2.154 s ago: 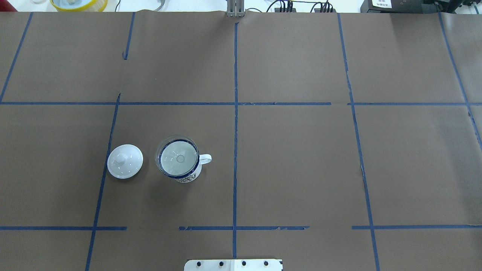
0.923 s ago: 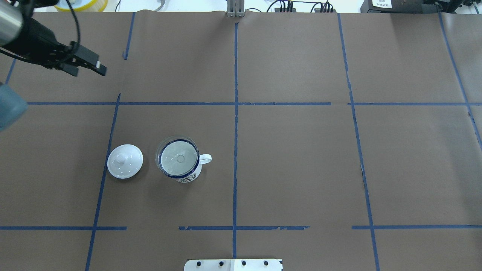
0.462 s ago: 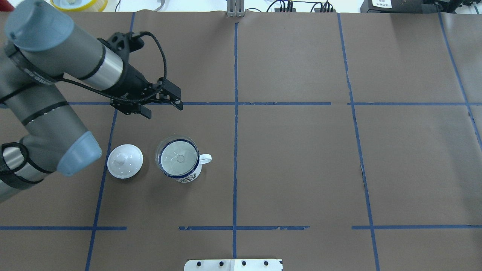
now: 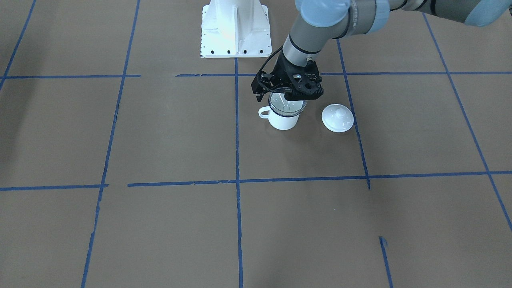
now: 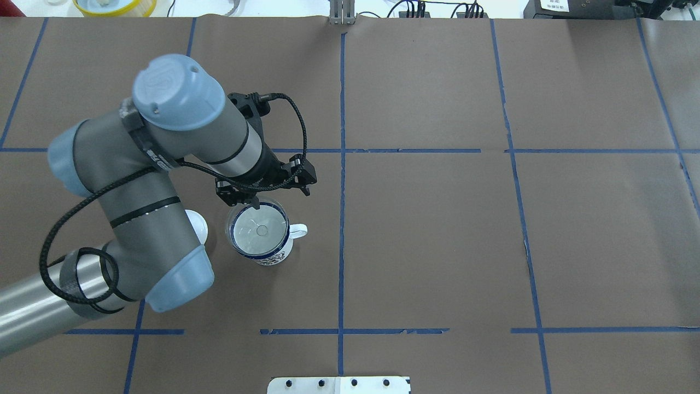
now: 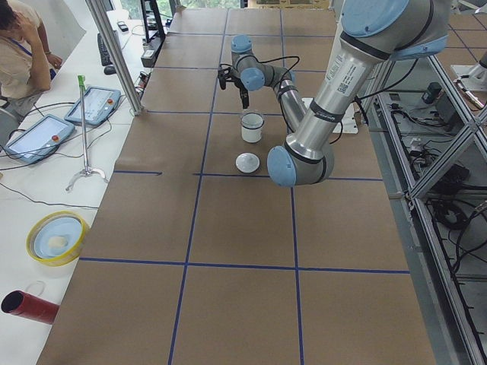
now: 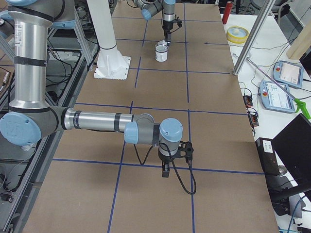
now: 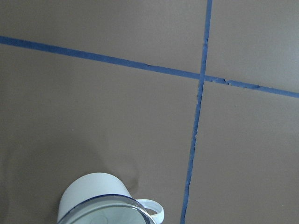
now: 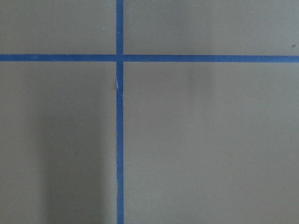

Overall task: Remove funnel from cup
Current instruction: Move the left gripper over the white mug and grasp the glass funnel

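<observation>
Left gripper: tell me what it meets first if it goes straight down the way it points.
Probably the funnel rim, seated in the cup: the left gripper hangs open over its far edge. Depth is unclear.

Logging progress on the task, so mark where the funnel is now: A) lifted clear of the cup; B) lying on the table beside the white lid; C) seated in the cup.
C: the funnel sits in the cup, clear rim resting on the blue rim.
</observation>
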Motion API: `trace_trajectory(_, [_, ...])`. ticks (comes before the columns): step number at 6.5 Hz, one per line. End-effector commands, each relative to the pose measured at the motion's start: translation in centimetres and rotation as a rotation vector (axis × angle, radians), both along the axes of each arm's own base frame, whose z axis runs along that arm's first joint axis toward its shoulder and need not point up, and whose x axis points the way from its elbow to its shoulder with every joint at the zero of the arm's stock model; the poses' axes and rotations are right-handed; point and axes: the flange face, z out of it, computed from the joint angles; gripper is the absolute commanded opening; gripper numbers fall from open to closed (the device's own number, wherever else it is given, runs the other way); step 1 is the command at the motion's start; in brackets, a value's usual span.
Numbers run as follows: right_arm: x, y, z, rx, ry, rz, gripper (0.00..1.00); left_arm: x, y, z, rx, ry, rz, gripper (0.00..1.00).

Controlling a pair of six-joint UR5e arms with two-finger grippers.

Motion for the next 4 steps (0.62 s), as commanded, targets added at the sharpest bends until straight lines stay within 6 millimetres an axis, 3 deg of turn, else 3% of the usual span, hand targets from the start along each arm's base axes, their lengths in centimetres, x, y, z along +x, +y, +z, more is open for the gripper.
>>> trace_trajectory(1, [0.0, 0.0, 0.0, 0.000, 0.000, 0.000, 1.00, 3.4, 2.4, 0.9, -0.004, -0.092, -0.022, 1.00])
trace_trajectory(4, [0.0, 0.0, 0.0, 0.000, 0.000, 0.000, 1.00, 5.1, 3.8, 1.8, 0.027, -0.126, -0.028, 0.97])
